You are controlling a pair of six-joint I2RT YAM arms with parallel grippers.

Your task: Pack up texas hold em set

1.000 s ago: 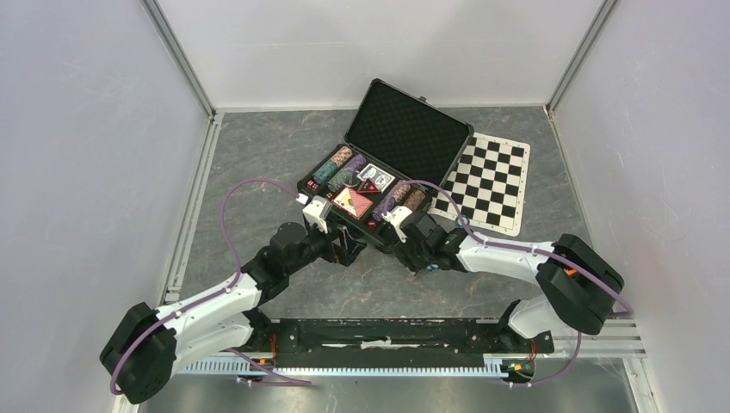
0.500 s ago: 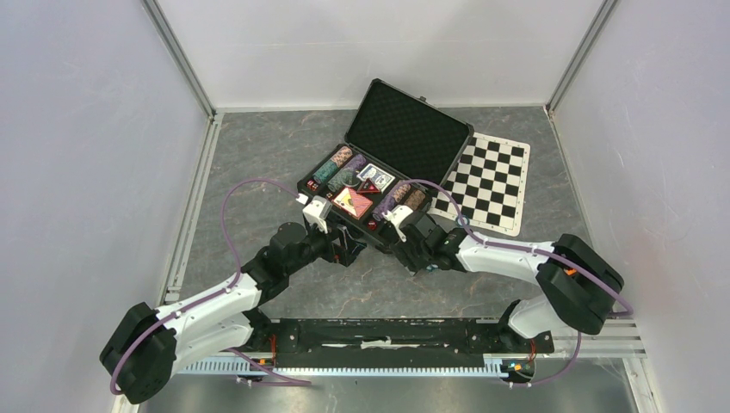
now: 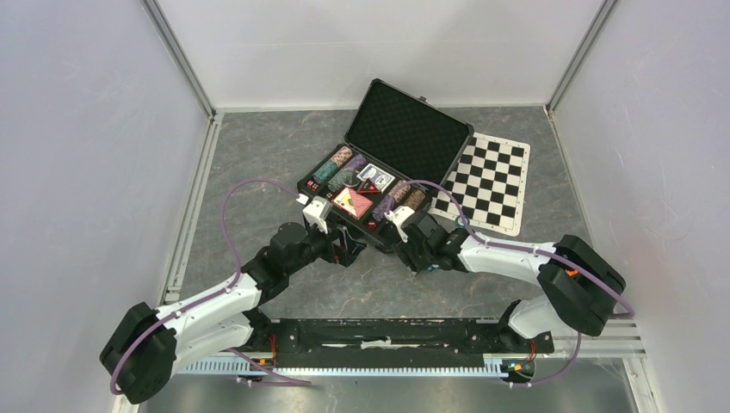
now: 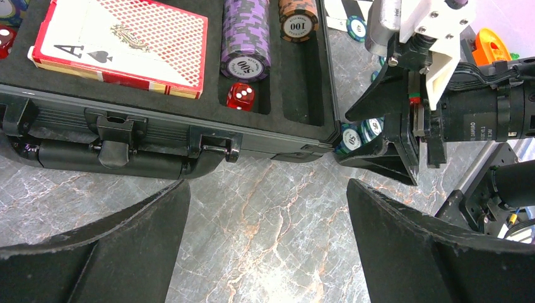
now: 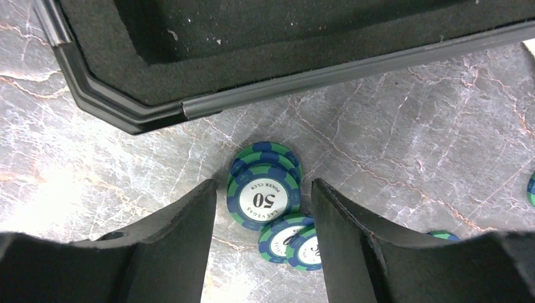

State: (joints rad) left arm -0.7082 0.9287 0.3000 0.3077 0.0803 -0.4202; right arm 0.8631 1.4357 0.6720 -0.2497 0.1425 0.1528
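Note:
The black case [image 3: 379, 163] lies open mid-table with chip stacks, a blue deck [image 3: 376, 177] and a red deck [image 3: 353, 203] in its foam. The left wrist view shows the red deck [image 4: 126, 44], purple chips [image 4: 246, 38], a brown chip stack [image 4: 298, 19] and a red die [image 4: 241, 96]. My right gripper [image 5: 264, 184] is open, low over the table at the case's near right corner, its fingers on either side of a small stack of blue-green "50" chips [image 5: 264, 192]; two more chips [image 5: 291, 245] lie beside it. My left gripper [image 4: 268, 208] is open and empty before the case's front latches.
The chequered mat [image 3: 486, 181] lies right of the case. An orange piece [image 4: 492, 44] shows behind the right gripper [image 4: 385, 126]. Another loose chip [image 5: 532, 189] lies at the far right edge. The case's corner [image 5: 126, 101] is close ahead of the right fingers.
The right gripper has shifted very slightly; the left arm and the case have not moved.

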